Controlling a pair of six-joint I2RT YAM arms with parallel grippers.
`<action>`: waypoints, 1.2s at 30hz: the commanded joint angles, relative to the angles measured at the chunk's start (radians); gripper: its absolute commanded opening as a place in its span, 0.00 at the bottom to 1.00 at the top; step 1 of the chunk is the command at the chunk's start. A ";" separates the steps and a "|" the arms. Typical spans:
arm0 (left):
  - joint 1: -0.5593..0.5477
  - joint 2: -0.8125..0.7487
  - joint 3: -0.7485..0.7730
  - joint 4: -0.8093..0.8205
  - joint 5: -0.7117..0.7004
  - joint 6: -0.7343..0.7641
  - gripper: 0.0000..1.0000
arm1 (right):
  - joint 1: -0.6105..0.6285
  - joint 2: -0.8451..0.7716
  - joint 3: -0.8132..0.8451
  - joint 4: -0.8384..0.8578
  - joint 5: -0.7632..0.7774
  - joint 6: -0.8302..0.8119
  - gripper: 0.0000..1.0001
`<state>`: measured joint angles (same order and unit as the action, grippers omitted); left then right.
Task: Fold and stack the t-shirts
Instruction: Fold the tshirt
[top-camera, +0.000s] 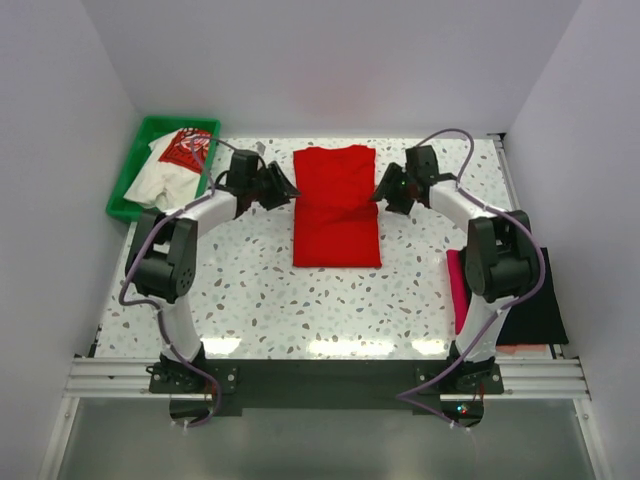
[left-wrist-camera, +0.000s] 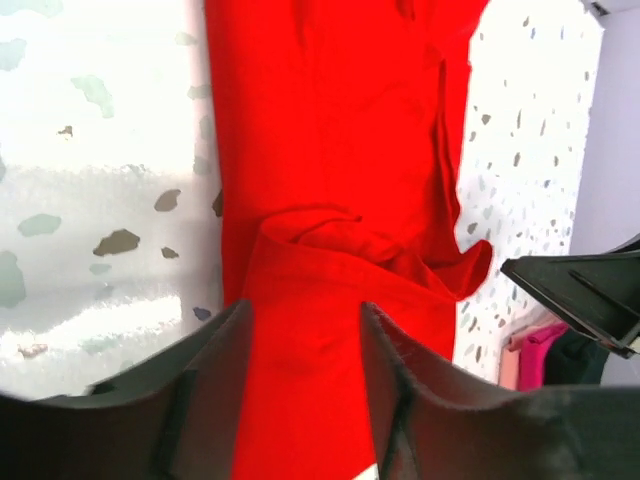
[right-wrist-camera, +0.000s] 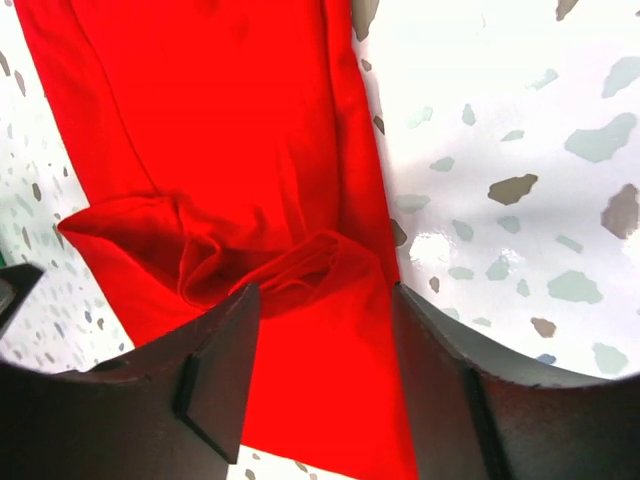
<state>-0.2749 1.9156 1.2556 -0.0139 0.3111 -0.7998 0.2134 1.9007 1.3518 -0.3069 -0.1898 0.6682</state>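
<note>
**Red shirt on table, both grippers released at its flanks**

1. Plain bright red cloth t-shirt (top-camera: 337, 207): folded into a long narrow panel, flat on the white speckled stone-pattern table (top-camera: 300, 300). Placed at centre, reaching toward 12 o'clock in the top view. Crosswise band of bunched, rumpled cloth partway along the panel (left-wrist-camera: 350, 240), clear in both wrist views (right-wrist-camera: 250, 260). Smooth elsewhere.

2. Left gripper (top-camera: 283, 187): at the 9 o'clock edge of the red shirt, level with the rumpled band. Released, jaws partly open and closing, red cloth showing between the two dark fingers in its own wrist view (left-wrist-camera: 303, 320). Nothing clamped. Contact with the cloth not determinable.

3. Right gripper (top-camera: 385, 190): at the 3 o'clock edge of the same shirt, facing the left one across the panel. Also released, jaws spread, with the shirt's edge and bunched fold showing between the fingers (right-wrist-camera: 320, 300). Nothing clamped.

4. White cloth t-shirt with red print (top-camera: 178, 160): crumpled, unfolded, inside the green plastic tray (top-camera: 127, 190) at 10 o'clock, well apart from the red shirt.

5. Folded magenta cloth shirt (top-camera: 457, 285): at 4 o'clock, near the right arm, partly hidden by it.

6. Folded black cloth shirt (top-camera: 535, 300): at 4 o'clock, outboard of the magenta one, at the table's right edge. Meeting line of the two hidden behind the arm.
</note>
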 joint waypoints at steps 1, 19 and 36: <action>-0.006 -0.116 -0.056 0.046 0.022 0.039 0.44 | 0.035 -0.121 -0.009 -0.001 0.059 -0.048 0.57; -0.135 0.042 0.079 0.034 0.057 0.073 0.02 | 0.239 0.037 0.116 -0.031 0.112 -0.171 0.24; -0.067 0.218 0.123 -0.018 0.037 0.096 0.03 | 0.227 0.314 0.403 -0.129 0.171 -0.248 0.24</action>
<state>-0.3527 2.1220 1.3842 -0.0372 0.3531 -0.7361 0.4488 2.2036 1.7363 -0.4213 -0.0357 0.4492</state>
